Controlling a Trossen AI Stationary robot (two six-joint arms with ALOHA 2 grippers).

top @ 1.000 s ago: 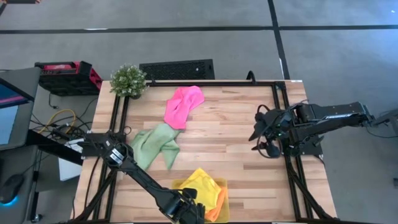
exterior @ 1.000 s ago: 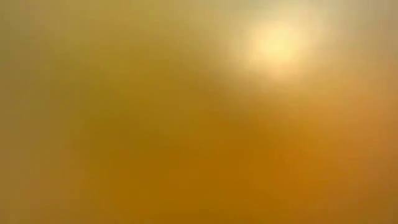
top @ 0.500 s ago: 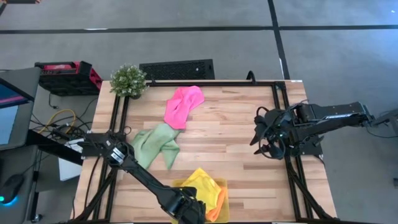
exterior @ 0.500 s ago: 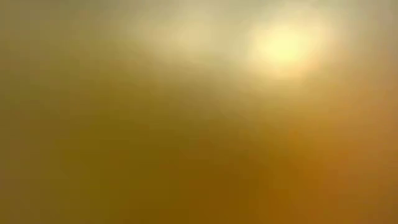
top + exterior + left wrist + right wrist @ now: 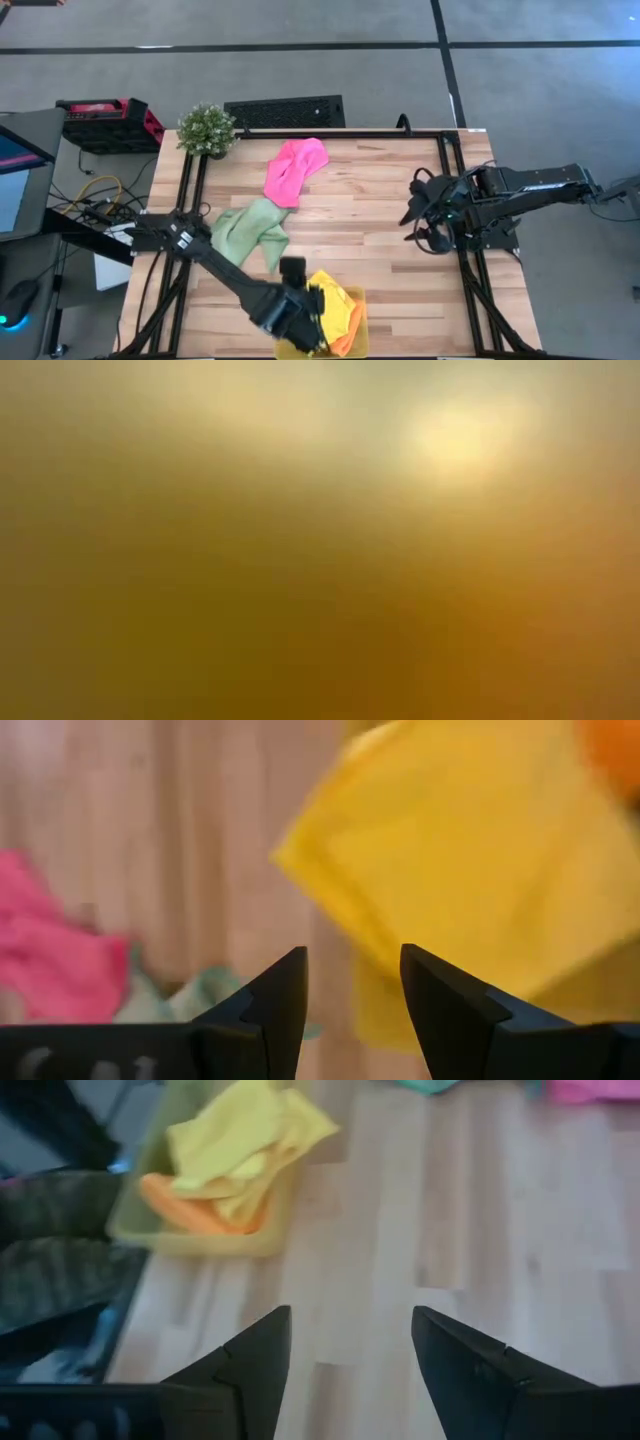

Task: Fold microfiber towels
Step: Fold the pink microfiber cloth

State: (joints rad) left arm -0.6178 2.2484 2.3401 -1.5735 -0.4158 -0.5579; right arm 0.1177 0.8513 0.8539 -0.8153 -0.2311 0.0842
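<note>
yellow microfiber towel point(image 5: 338, 301) lay crumpled on top of the orange towel point(image 5: 349, 338), both inside the translucent yellow tray point(image 5: 190, 1238) at the near edge of your wooden table point(image 5: 380, 230). your left gripper point(image 5: 303, 312) sat over the tray's left side, just beside the yellow towel; its wrist view showed the two dark fingers point(image 5: 275, 995) spread apart with nothing pinched between them, the yellow cloth lying beyond them. whether the fingertips touched the cloth could not be told.

pale green towel point(image 5: 251, 232) lay rumpled at the table's left-centre, apart from the tray. hot pink towel point(image 5: 294, 168) lay bunched nearer the far edge, its near end touching the green one. none of the four cloths was laid flat or squared.

your right gripper point(image 5: 415, 222) waited at the table's right edge, well apart from every towel, fingers spread wide and empty.

potted plant point(image 5: 207, 130) stood at the far left corner. your low view gave only an orange-yellow blur; nothing could be read from it.
</note>
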